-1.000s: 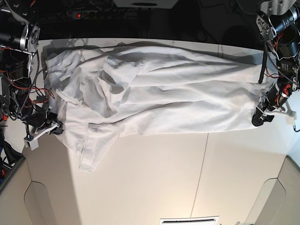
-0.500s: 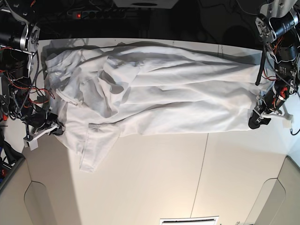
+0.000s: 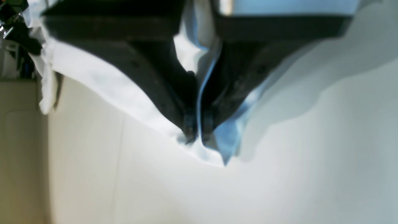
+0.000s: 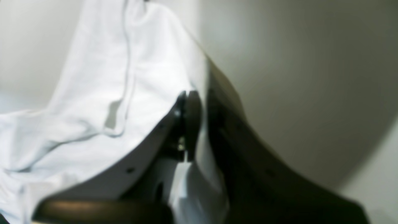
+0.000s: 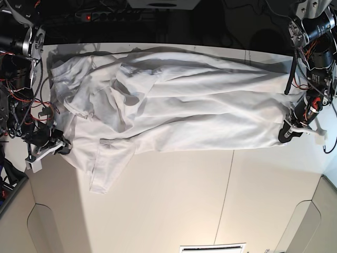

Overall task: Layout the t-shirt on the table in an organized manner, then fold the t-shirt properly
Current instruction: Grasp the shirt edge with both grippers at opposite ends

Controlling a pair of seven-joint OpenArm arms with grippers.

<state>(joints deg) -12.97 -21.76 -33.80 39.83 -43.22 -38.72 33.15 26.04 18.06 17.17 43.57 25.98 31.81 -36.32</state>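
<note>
— Well, up close the left gripper (image 3: 196, 130) pinches the t-shirt (image 3: 102, 84) hem; the right gripper (image 4: 199, 102) clamps cloth too.
— Only the base view shows the shirt stretched, rumpled, across the table (image 5: 210, 200).

The t-shirt (image 5: 184, 110) was soft white cloth — matt, creased into long folds, with a stitched hem visible in the right wrist view. The table (image 5: 174, 205) looked smooth and matt, off-white, crossed by thin dark seams. The left gripper (image 3: 196, 130) had black fingers (image 3: 149, 71) — hard, plastic-looking, faintly satin.
</note>
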